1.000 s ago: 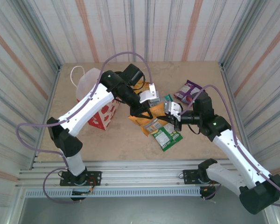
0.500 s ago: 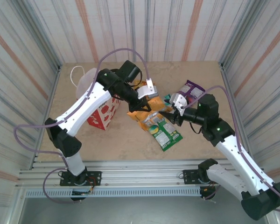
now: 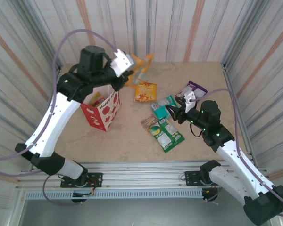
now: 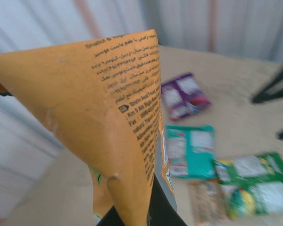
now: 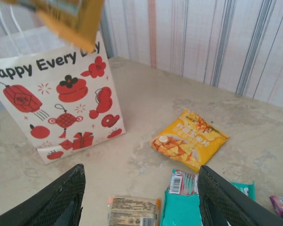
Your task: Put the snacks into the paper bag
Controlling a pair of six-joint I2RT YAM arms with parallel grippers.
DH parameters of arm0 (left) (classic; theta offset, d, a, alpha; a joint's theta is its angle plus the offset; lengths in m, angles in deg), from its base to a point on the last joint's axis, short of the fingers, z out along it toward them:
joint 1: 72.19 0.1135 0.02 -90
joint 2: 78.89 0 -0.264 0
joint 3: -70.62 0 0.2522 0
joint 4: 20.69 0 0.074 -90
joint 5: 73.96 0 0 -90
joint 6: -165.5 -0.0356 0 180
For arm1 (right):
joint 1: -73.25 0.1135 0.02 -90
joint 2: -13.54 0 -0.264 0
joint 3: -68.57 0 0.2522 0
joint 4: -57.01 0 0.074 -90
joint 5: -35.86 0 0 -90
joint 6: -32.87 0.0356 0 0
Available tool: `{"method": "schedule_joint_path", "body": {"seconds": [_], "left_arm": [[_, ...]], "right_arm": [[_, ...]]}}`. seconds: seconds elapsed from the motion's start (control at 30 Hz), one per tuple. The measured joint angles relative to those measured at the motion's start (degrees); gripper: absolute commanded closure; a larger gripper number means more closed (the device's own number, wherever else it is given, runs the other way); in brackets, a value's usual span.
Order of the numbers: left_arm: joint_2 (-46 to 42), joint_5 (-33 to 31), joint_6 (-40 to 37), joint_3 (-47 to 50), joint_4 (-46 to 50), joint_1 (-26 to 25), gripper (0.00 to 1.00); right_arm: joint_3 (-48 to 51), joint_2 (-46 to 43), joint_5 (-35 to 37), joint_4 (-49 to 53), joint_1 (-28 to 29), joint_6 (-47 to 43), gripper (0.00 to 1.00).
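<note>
The left fingers (image 4: 151, 216) are pinched shut on the lower edge of an orange packet (image 4: 104, 108), which stands up from them with its printed back to the wrist camera. From above, the left gripper (image 3: 131, 66) hangs high over the back of the table, with the packet sticking out to its right. The right gripper (image 5: 141, 181) hovers well above the table with its fingers spread wide and nothing between them.

The paper bag (image 3: 103, 112) stands upright on the left of the table, mouth up. It is white with red drawings and "Happy Every Day" on its face. In the top view the bag's mouth lies below and to the left of the held packet. From the right wrist, the packet floats just above the bag's upper right corner. My judgement is that the packet must travel back over the mouth before it is let go, long axis pointing down. The left arm is the nearer one. Something green and yellow shows inside the mouth; which snack it is I cannot tell.

Loose on the table, well apart from the bag:
- green packet (image 3: 170, 135)
- orange-yellow packet (image 3: 145, 91)
- purple packet (image 3: 192, 90)
- teal packet (image 3: 161, 104), just beside the right gripper
- small brown bar (image 3: 150, 123)
</note>
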Motion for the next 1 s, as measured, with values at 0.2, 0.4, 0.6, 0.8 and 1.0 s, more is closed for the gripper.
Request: {"method": "schedule_joint_path", "body": {"seconds": [0.2, 0.4, 0.6, 0.8, 1.0], "left_arm": [[-2.9, -4.7, 2.0, 1.7, -9.2, 6.4, 1.00], [-5.1, -8.9, 5.0, 5.9, -11.8, 12.3, 1.00], [-8.4, -12.2, 8.0, 13.3, -9.7, 13.9, 1.00], [-10.9, -15.1, 10.3, 18.8, -6.0, 13.9, 0.98], [-11.4, -17.6, 12.2, 20.4, -3.0, 13.9, 0.60]], "right_arm": [[0.0, 2.6, -1.0, -1.4, 1.1, 1.9, 0.38], [0.0, 4.4, -1.0, -1.6, 1.5, 2.9, 0.38], [-0.1, 6.7, -1.0, -1.1, 1.5, 4.3, 0.37], [-1.6, 9.5, -1.0, 0.6, 1.6, 5.9, 0.37], [-2.8, 11.3, -0.6, 2.1, 1.6, 8.4, 0.34]]}}
